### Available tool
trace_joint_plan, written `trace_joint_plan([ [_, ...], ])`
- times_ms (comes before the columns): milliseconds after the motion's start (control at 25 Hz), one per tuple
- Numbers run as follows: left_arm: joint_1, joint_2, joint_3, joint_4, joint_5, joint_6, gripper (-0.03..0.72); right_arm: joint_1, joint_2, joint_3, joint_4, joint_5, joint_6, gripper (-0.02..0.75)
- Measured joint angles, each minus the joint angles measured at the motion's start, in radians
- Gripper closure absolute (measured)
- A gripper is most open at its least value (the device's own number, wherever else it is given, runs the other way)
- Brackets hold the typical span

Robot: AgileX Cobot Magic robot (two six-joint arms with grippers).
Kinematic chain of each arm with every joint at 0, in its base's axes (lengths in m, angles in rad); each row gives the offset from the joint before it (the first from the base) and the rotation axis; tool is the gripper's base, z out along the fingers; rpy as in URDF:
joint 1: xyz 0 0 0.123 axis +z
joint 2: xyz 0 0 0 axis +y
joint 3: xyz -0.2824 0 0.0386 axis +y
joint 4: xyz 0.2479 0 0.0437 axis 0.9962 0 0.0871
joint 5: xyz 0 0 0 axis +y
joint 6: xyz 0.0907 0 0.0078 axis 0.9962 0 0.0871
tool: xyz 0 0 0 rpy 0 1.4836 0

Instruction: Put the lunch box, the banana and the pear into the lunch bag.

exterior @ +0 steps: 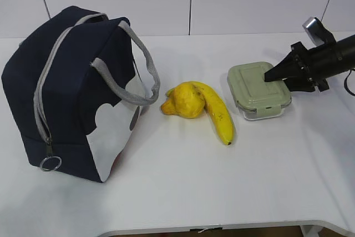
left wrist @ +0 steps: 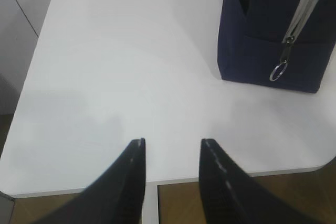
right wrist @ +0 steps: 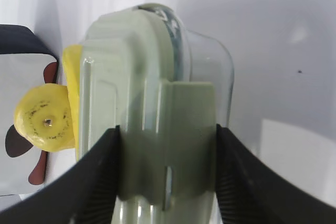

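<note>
Nearest the exterior camera, a metal ring pull (exterior: 50, 163) is seen hanging at the foot of the grey zipper (exterior: 41, 95) on the navy lunch bag (exterior: 66, 90), which stands upright at the left of the white table (exterior: 183, 192) with the zipper drawn shut. At mid-table the pear (exterior: 184, 102) is laid with its narrow orange end toward the bag, and the banana (exterior: 219, 115) is curved round its right side, touching it — the long axis runs from the back of the table toward the front, dark tip nearest the camera. Just right of the banana the lunch box (exterior: 258, 90) sits flat, green lid up. The right hand (right wrist: 167, 171) is closed on the box's lid clip (right wrist: 178, 135), a finger pressed to each side. The left hand (left wrist: 172, 153) is held half spread over bare table before the bag — nothing is between its fingers.
</note>
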Motion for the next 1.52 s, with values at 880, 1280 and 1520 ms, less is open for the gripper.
trace_joint_plan([
  [880, 0.000, 0.065, -0.092, 0.004, 0.011, 0.000, 0.446, 0.040, -0.177, 0.002, -0.023, -0.002, 0.084, 0.339],
  [1280, 0.000, 0.378, -0.179, -0.150, -0.003, 0.036, 0.446, 0.086, -0.322, 0.002, -0.009, 0.011, 0.168, 0.339],
  [1520, 0.000, 0.553, -0.238, -0.218, -0.112, 0.114, 0.446, 0.159, -0.370, 0.002, 0.072, 0.023, 0.204, 0.339],
])
